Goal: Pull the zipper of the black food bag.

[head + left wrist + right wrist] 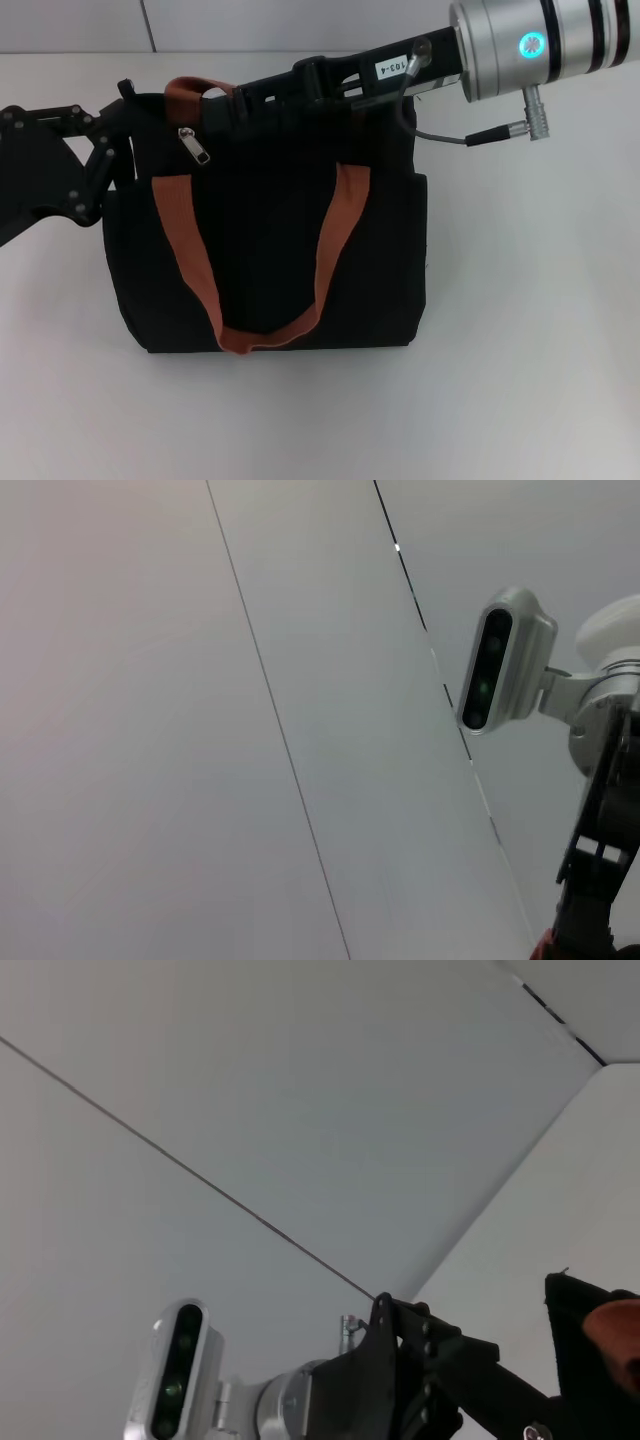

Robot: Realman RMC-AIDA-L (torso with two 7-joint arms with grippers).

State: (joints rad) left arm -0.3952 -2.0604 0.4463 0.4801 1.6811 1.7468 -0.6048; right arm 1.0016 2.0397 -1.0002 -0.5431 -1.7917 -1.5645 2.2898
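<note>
Head view, bag: black food bag [270, 240] stands upright on the white tabletop [530, 330], one orange-brown strap handle [255, 270] hanging in a loop down its front face, the second handle [190, 92] arching at the top left edge.
Head view, zipper: silver zipper [193, 146] hangs near the bag's top left corner, just below the second handle.
Head view, left tool: left tool [118, 130] presses against the bag's upper left side; it is clenched.
Head view, right tool: right tool [235, 98] reaches along the bag's top edge from the right; its grip cannot be told, dark against the bag.
Left wrist view: wall panels and the other arm's silver wrist camera [500, 660].
Right wrist view: wall, a silver camera [175, 1370], black linkage [450, 1370], and a corner of the bag with an orange strap [615, 1335].
</note>
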